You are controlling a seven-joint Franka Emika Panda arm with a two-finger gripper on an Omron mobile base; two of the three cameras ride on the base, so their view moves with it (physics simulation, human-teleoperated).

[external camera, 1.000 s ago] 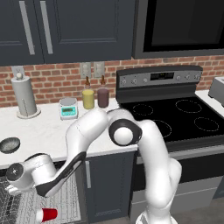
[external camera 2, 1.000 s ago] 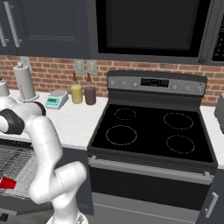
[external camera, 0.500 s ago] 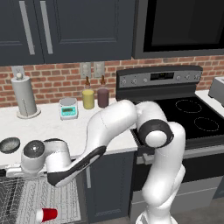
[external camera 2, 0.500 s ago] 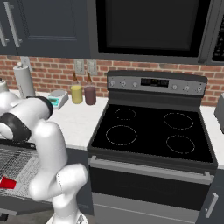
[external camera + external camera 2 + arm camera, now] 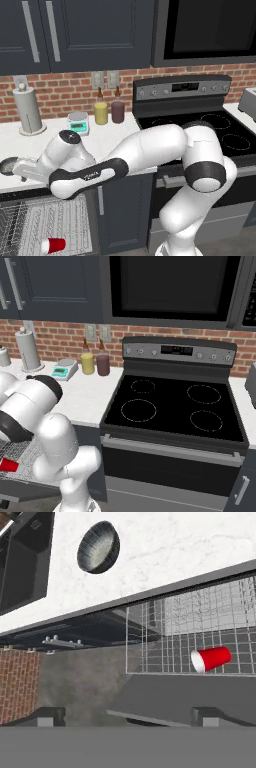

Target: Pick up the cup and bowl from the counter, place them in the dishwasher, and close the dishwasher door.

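Note:
The red cup (image 5: 52, 245) lies on its side in the wire rack (image 5: 45, 222) of the open dishwasher, also seen as the cup (image 5: 211, 659) and the cup (image 5: 7, 464). On the white counter (image 5: 112, 142), near its front edge at the far left, sits the dark grey bowl (image 5: 7, 165). My gripper (image 5: 21, 171) hovers just right of the bowl at counter height. In the hand view the gripper (image 5: 129, 717) is open and empty, with the bowl (image 5: 98, 547) ahead of it. The dishwasher door (image 5: 200, 697) hangs open below the rack.
A paper towel roll (image 5: 27, 110), a white-and-teal scale (image 5: 78, 122), a yellow bottle (image 5: 101, 112) and a maroon bottle (image 5: 118, 111) stand at the counter's back. The black stove (image 5: 210, 130) is to the right. A dark sink (image 5: 20, 567) lies beyond the bowl.
The hand has risen from over the dishwasher rack to counter level beside the bowl, and the elbow has swung right. The cup stays lying in the rack.

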